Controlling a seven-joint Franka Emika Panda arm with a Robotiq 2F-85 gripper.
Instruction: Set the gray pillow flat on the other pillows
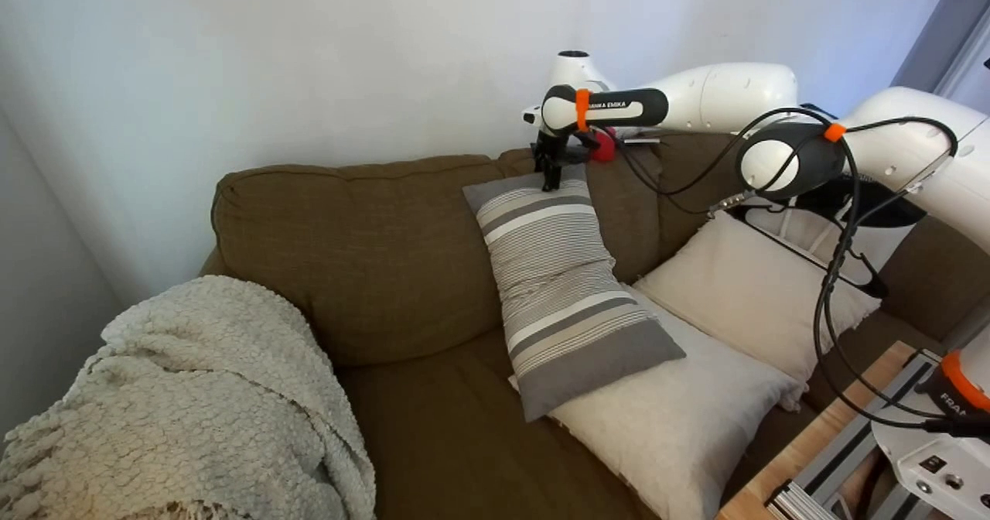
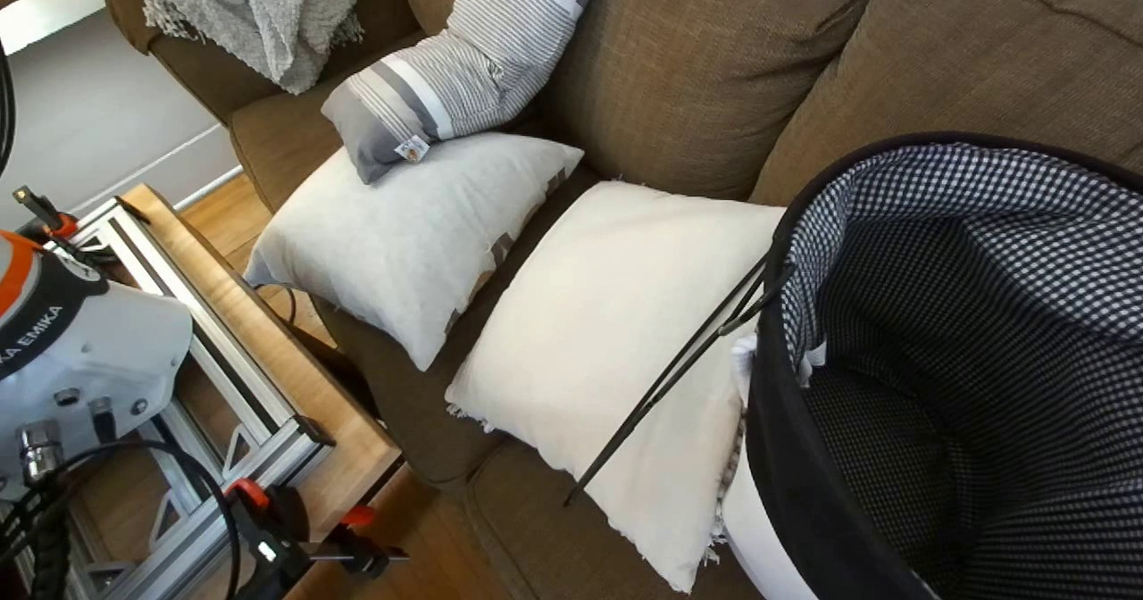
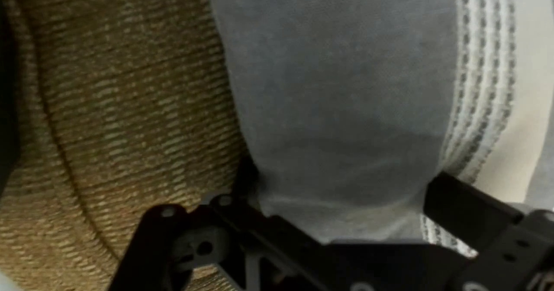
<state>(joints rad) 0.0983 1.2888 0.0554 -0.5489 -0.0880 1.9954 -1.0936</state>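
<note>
While gripper [image 3: 342, 178] pinches gray pillow [image 1: 549, 265], lower end rests on cream pillow [image 1: 665, 427]; arm [image 1: 727, 98] reads "ANKA EMIKA"; tag [image 2: 412, 148] illegible.

Between the blanket [image 1: 216, 396] and the gray pillow [image 1: 557, 288] we have a bare strip of sofa seat [image 1: 433, 419] to cross, the back cushion [image 1: 363, 257] walling it in behind. Past that pillow, looping cables [image 1: 847, 234] and a hamper [image 2: 808, 466] beside a cream pillow [image 2: 616, 314] obstruct us. The gray pillow's end sits within the gripper [image 3: 344, 185]; slack there we can't judge.
</note>
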